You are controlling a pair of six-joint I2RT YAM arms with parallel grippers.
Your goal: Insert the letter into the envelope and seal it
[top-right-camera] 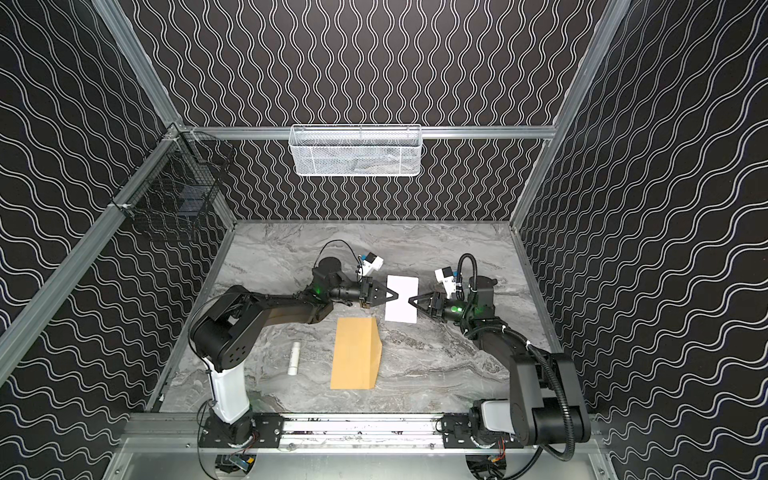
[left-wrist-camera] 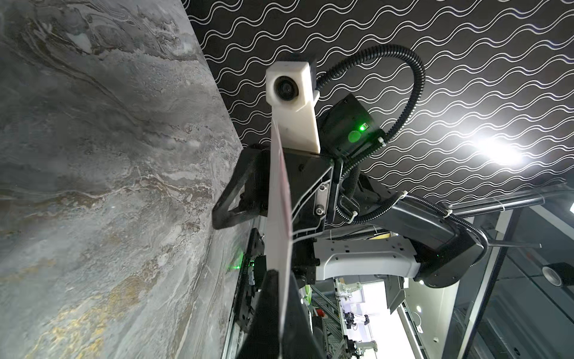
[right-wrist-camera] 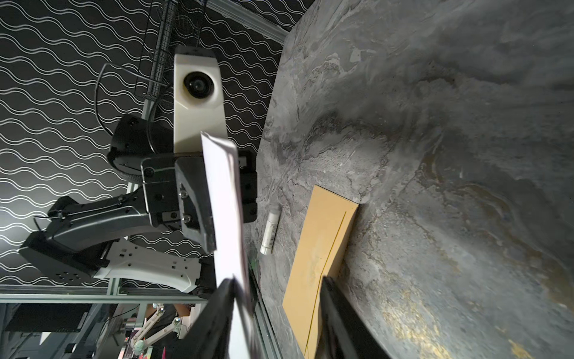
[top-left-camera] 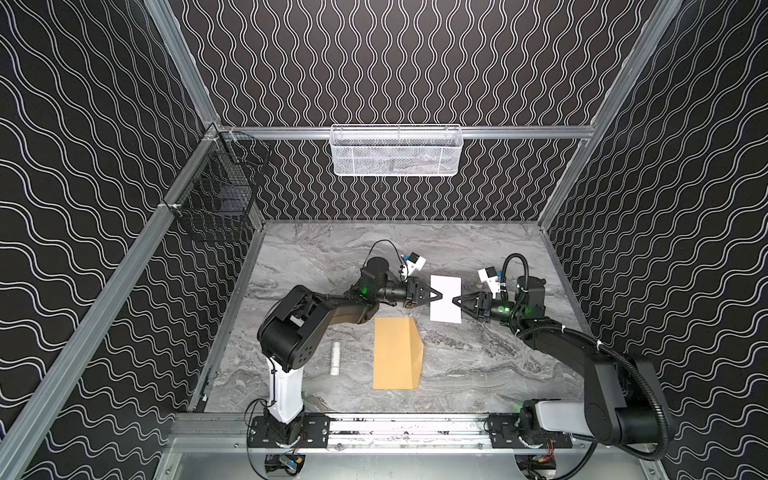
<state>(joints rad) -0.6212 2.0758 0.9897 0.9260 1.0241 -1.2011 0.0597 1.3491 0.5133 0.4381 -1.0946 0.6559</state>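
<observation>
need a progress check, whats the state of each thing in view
letter: held in the air, not inserted
left pincer: shut on the letter
right pincer: open, letter edge between its jaws
envelope: flat on table, flap open
white cylinder: lying on its side

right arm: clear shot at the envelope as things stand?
Probably yes. The right gripper is open, only straddling the edge of the letter that the left gripper pinches, and the envelope lies uncovered on the table toward the front, nothing between.
</observation>
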